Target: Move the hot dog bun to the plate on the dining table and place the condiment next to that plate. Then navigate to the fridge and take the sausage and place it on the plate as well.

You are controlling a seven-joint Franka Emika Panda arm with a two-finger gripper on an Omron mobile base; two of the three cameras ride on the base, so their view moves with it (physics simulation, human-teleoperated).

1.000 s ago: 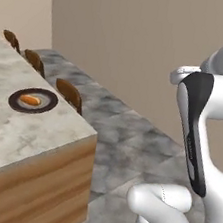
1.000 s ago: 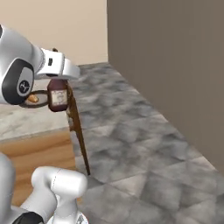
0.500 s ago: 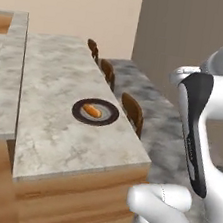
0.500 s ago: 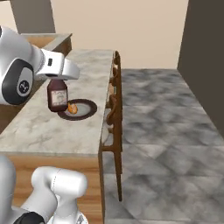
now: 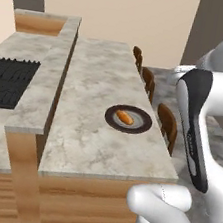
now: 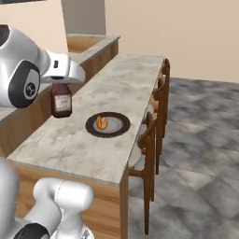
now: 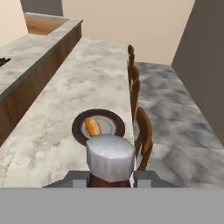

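The condiment (image 6: 61,103), a dark reddish-brown bottle with a pale label, hangs above the dining table (image 6: 126,79), left of the plate (image 6: 122,125). My gripper (image 6: 60,88) is shut on its neck. In the hand view the bottle's cap (image 7: 110,162) sits between my fingers (image 7: 76,178), with the plate (image 7: 111,120) just beyond it. The hot dog bun (image 6: 101,122) lies on the plate, golden-orange, slightly left of its centre. The left base view shows the bun (image 5: 125,117) on the dark plate (image 5: 140,120) near the table's right edge (image 5: 103,77).
Wooden chairs (image 6: 151,135) line the table's right side over a grey tiled floor (image 6: 200,126). A lower slab with a black cooktop (image 5: 6,82) runs along the table's left. A wooden box-like end (image 5: 38,22) stands at the far left.
The whole picture has shifted as the base moved: the table now lies lengthwise ahead with the plate closer to centre. The bottle stays in my gripper, now left of the plate.
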